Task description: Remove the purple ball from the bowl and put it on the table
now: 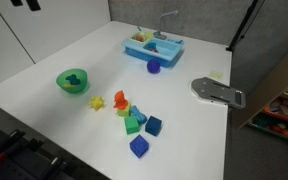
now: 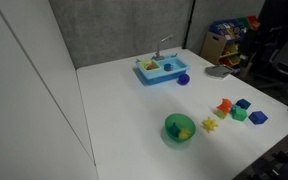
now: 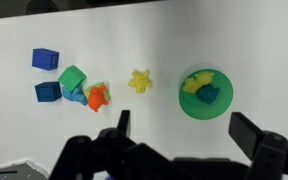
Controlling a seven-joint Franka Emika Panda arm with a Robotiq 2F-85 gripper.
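Observation:
The purple ball (image 1: 153,67) lies on the white table (image 1: 44,105) just in front of the light blue tray; it also shows in an exterior view (image 2: 183,78). Only a sliver of it is in the wrist view. The green bowl (image 1: 72,81) stands apart from it near a table edge and holds a yellow piece and a teal piece (image 3: 208,95). In the wrist view my gripper (image 3: 184,128) is open and empty, high above the table, with the bowl (image 3: 205,110) just beyond its fingertips. The bowl also shows in an exterior view (image 2: 179,128).
A light blue toy sink tray (image 1: 152,46) with a faucet stands at the far side. A yellow star (image 3: 139,80), an orange piece (image 3: 97,97), a green block (image 3: 72,77) and blue cubes (image 3: 45,59) lie near the bowl. A grey flat object (image 1: 216,92) sits at the table edge.

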